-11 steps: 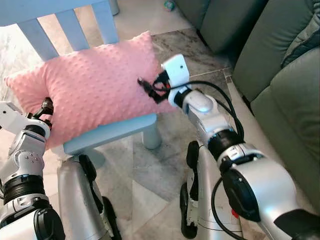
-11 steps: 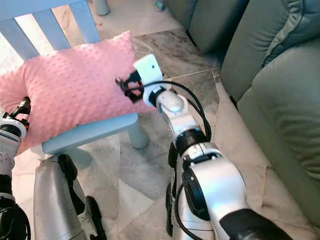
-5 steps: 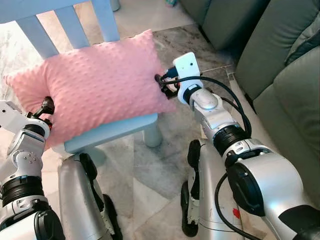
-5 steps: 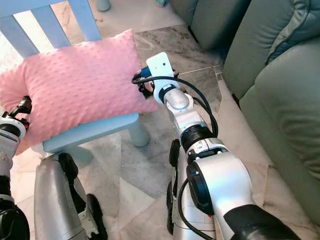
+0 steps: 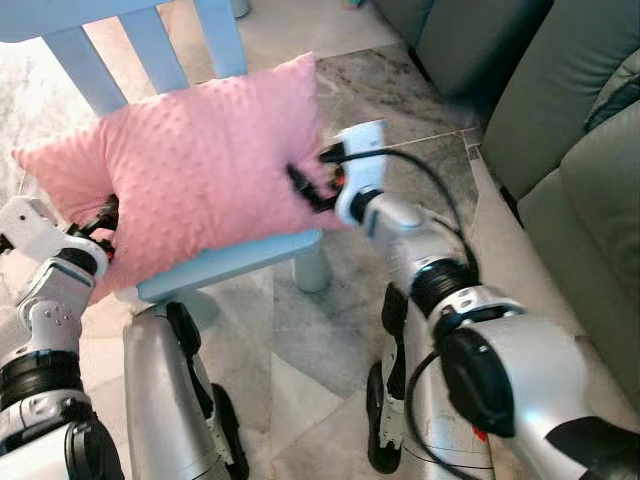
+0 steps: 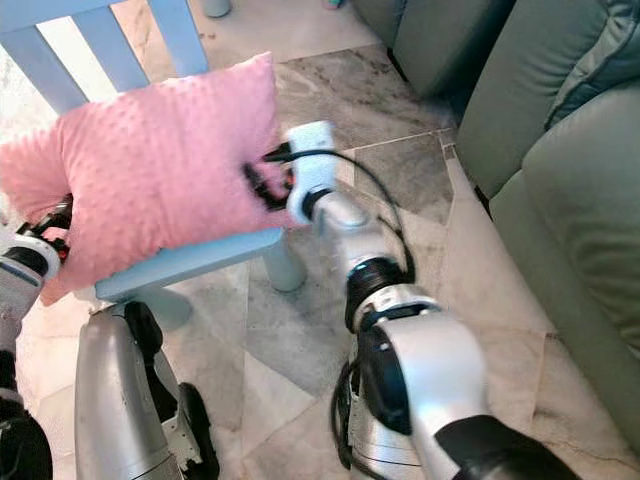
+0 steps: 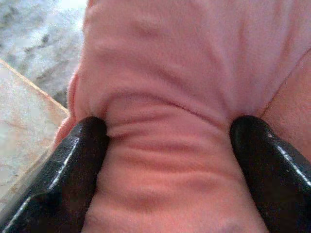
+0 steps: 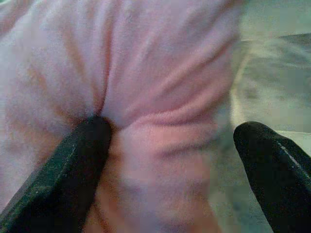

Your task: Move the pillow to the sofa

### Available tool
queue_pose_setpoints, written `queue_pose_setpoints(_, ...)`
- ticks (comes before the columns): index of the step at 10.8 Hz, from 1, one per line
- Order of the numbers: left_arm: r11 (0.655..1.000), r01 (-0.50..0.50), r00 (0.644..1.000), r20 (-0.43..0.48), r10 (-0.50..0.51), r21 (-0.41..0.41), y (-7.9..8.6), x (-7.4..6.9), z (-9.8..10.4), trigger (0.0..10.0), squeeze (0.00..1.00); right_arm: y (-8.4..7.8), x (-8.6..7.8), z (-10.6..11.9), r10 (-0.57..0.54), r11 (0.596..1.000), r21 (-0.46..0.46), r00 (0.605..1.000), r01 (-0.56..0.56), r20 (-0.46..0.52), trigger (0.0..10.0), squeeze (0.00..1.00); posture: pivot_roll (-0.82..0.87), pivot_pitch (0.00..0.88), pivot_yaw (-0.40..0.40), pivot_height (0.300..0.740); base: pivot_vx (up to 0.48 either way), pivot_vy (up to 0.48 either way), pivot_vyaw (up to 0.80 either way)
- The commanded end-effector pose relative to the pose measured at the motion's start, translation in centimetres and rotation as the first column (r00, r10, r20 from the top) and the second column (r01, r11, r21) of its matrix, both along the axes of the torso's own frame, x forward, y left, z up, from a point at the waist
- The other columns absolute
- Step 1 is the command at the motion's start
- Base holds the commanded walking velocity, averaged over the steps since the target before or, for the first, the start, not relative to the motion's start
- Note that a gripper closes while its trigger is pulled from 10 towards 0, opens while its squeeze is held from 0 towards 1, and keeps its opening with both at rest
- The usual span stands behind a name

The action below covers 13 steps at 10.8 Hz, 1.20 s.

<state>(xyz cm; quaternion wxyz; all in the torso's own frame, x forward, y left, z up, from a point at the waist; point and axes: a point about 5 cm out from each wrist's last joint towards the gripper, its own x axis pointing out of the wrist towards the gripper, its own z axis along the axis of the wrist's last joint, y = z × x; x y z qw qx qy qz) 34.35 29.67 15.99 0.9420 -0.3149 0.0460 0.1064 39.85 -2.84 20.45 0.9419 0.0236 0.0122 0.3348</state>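
The left gripper [image 5: 105, 222] is at the pink pillow's [image 5: 200, 165] left end; its wrist view shows both fingers [image 7: 73, 160] spread wide with a fold of fabric bunched between them, pressing on it but not pinched tight. The pillow itself rests tilted on the seat of a light blue slatted chair [image 5: 230, 262], leaning against the back slats. The right gripper [image 5: 310, 185] is at the pillow's right edge; in its wrist view one finger [image 8: 85, 160] digs into the fabric while the other stands off beside the edge, so the fingers are open, with only a partial bite. Further right, the grey-green sofa [image 5: 570, 140] stands across a strip of marble floor [image 5: 330, 330], well apart from the chair. Risks as judged: with both holds this shallow, the soft cover may slide out on lifting, dropping the pillow to the floor; an uneven lift could also snag it on the slats.
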Motion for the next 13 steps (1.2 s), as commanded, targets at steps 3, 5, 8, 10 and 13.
queue_pose_setpoints(3,0.963,0.11,0.991,-0.048,-0.126,-0.246,-3.7,0.7,-3.3,4.0,0.0,2.1,-1.9,-3.4,0.187,0.982,-0.01,0.975,-0.189,-0.116,10.0,0.0,-0.02,0.462,-0.009,0.408,0.0,0.0,0.0)
queue_pose_setpoints(5,0.926,0.14,0.989,0.012,-0.145,-0.351,-4.7,1.0,-3.3,0.0,0.0,2.1,-2.4,-4.2,0.228,0.973,-0.017,0.965,-0.232,-0.126,0.0,0.0,-0.03,0.465,-0.007,0.408,0.0,0.0,0.0)
queue_pose_setpoints(8,0.909,0.163,0.986,0.032,-0.163,-0.384,-5.0,0.7,-3.5,0.0,0.0,1.3,-2.3,-4.6,0.211,0.976,-0.02,0.971,-0.215,-0.115,0.0,0.0,-0.02,0.462,-0.005,0.408,0.0,0.0,0.0)
queue_pose_setpoints(10,0.906,0.152,0.988,0.033,-0.152,-0.395,-4.8,0.4,-4.0,0.0,0.0,0.7,-2.1,-4.8,0.173,0.984,-0.023,0.979,-0.177,-0.103,0.0,0.0,-0.03,0.448,0.0,0.408,0.0,0.0,0.0)
queue_pose_setpoints(13,0.908,0.157,0.987,0.048,-0.15,-0.389,-4.9,0.1,-4.1,0.0,0.0,0.3,-1.9,-4.6,0.143,0.989,-0.035,0.986,-0.146,-0.08,0.0,0.0,-0.03,0.414,0.0,0.408,0.0,0.0,0.0)
